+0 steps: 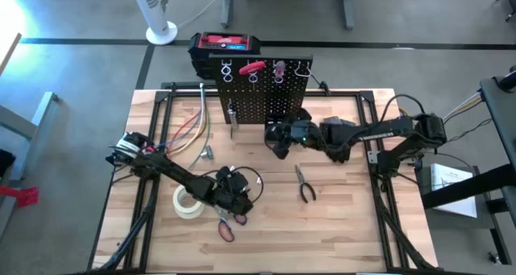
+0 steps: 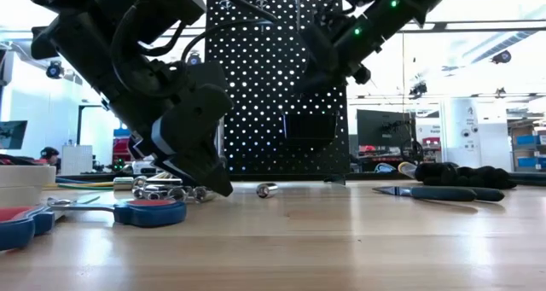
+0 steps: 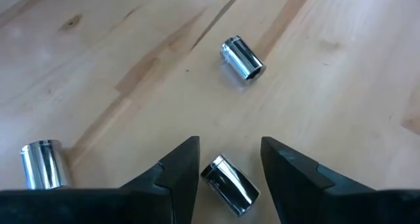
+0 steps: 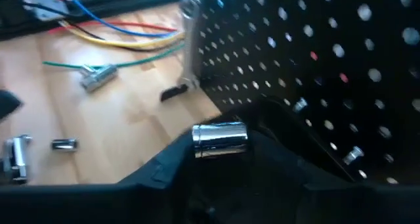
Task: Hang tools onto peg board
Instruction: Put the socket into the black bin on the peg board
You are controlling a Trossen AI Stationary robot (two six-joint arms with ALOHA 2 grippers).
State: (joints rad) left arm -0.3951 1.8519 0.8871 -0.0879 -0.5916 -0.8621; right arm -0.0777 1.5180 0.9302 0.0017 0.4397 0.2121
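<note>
Two end effectors are at work: the left end effector (image 3: pixel 230 159) hovers low over the tabletop (image 3: pixel 131 53) with fingers parted around a silver socket (image 3: pixel 230 184), not clamped. The right end effector (image 4: pixel 220 148) grips a second socket (image 4: pixel 220 140) just before the peg board (image 1: pixel 266 93). Black-handled pliers (image 1: pixel 304 184) lie near the tabletop's middle.
</note>
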